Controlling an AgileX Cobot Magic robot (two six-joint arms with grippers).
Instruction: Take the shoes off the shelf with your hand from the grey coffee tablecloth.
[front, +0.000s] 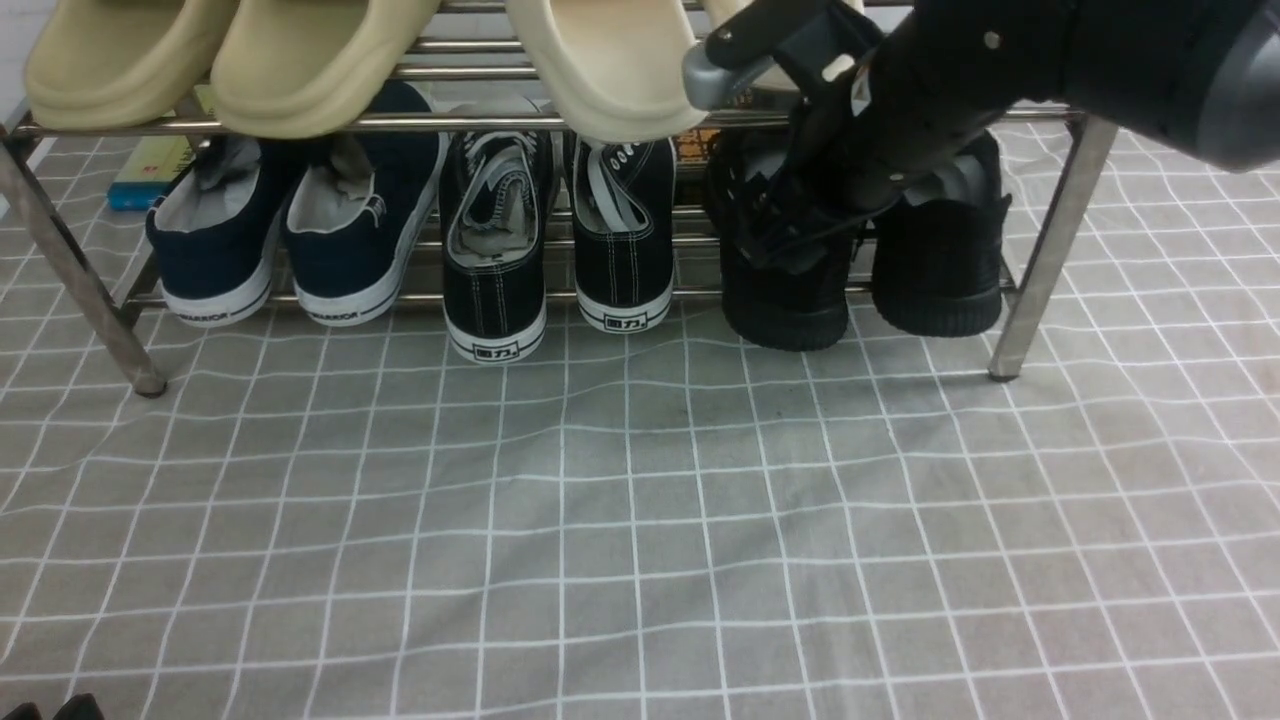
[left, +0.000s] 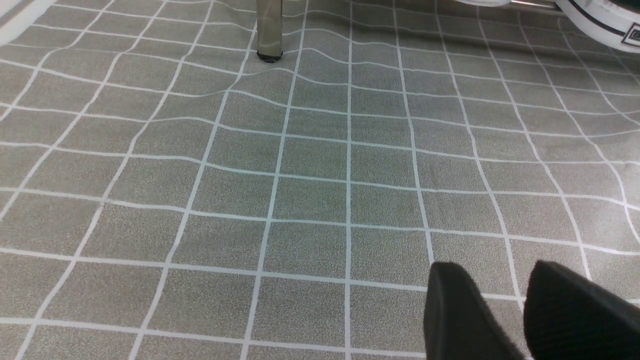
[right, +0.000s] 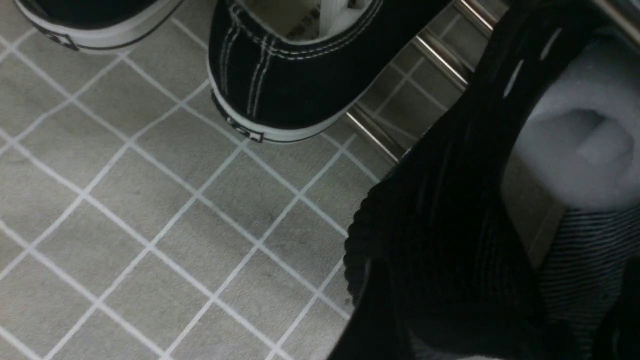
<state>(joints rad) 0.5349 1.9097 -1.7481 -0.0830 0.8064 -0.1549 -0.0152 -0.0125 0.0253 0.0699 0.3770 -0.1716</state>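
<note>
The right gripper (right: 475, 305) is buried in the mouth of one sneaker (front: 785, 275) of the shoes (front: 935, 275), low on the shelf (front: 1050, 250), with its mate just beside it. The jaws are open, not clamped on the heel wall. The left gripper (left: 500, 305) is held parted and empty, well apart, over the grey coffee tablecloth (front: 640, 520). Now the danger: a thin collar hold could be lost on the pull, the sole could be snagged on the front rail, and the cream slipper (front: 610, 80) just above the wrist could be knocked off.
</note>
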